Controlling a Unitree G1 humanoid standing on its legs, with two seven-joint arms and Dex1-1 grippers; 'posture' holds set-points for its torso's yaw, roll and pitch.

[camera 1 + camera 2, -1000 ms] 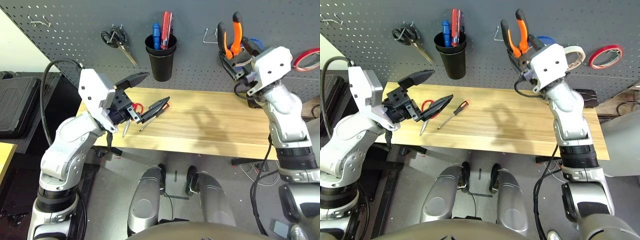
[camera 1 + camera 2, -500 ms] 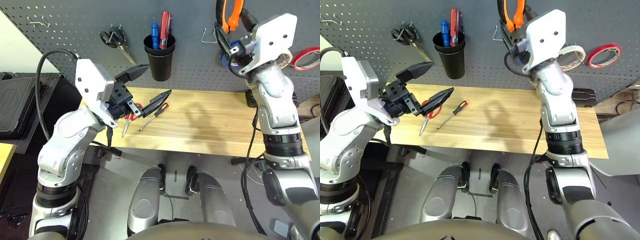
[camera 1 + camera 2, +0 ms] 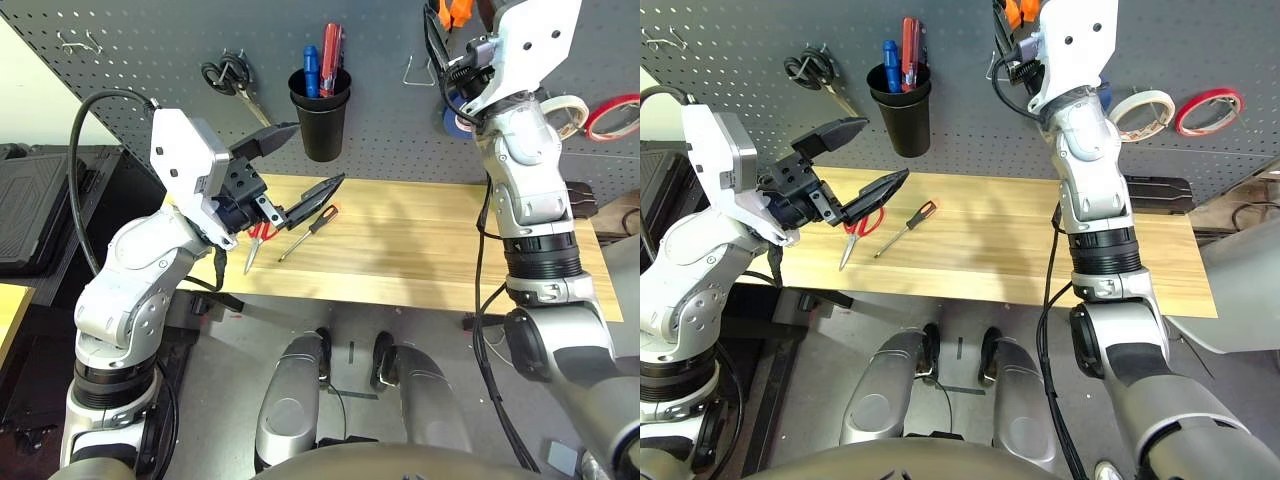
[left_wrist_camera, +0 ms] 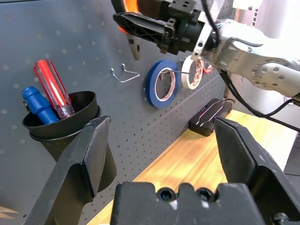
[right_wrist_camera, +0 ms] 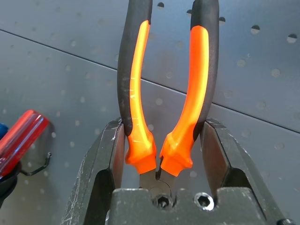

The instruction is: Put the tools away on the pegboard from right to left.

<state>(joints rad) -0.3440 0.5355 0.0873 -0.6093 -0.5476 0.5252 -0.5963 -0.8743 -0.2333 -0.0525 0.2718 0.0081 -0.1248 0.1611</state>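
Currently my right end effector (image 5: pixel 161 154) grips the pliers (image 5: pixel 164 89) against the pegboard (image 3: pixel 150 40); my left end effector (image 3: pixel 300 170) stays released.

Three tape rolls (image 3: pixel 1140 112), two scissors (image 3: pixel 862 222), three screwdrivers (image 3: pixel 907 226), one pliers (image 5: pixel 164 84).

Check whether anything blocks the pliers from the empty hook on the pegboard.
Nothing visible does. The right gripper holds the pliers up against the pegboard, above the bare wire hook. The blue tape hangs beside that hook, not on it.
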